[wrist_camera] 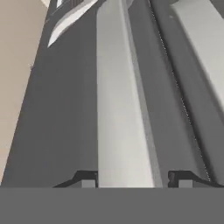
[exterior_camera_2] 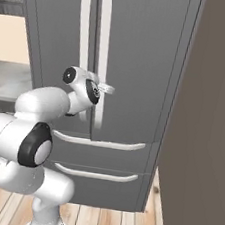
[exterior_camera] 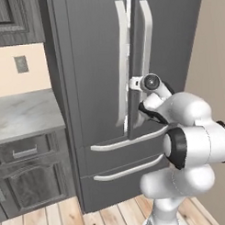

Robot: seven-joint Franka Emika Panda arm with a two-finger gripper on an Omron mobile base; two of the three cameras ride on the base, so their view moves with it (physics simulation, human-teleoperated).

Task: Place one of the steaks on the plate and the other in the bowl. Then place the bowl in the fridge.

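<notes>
The fridge (exterior_camera: 94, 64) (exterior_camera_2: 141, 63) stands tall and grey in front of me, the left door closed, the right door slightly ajar. My gripper (exterior_camera: 132, 84) (exterior_camera_2: 105, 87) is at the right door's long pale handle (exterior_camera: 146, 49) (exterior_camera_2: 102, 33), about halfway down it. In the hand view this handle (wrist_camera: 122, 109) runs between the two fingertips, and the gripper (wrist_camera: 135, 181) is shut on it. The left door's handle (exterior_camera: 123, 63) (wrist_camera: 205, 52) lies just beside it. The steaks, the plate and the bowl are out of view.
A pale stone counter (exterior_camera: 22, 113) over dark grey cabinets (exterior_camera: 29, 172) adjoins the fridge on the left. A beige wall (exterior_camera_2: 208, 122) rises close on the right. Two lower fridge drawers (exterior_camera_2: 98, 158) sit above the wooden floor (exterior_camera: 53, 217).
</notes>
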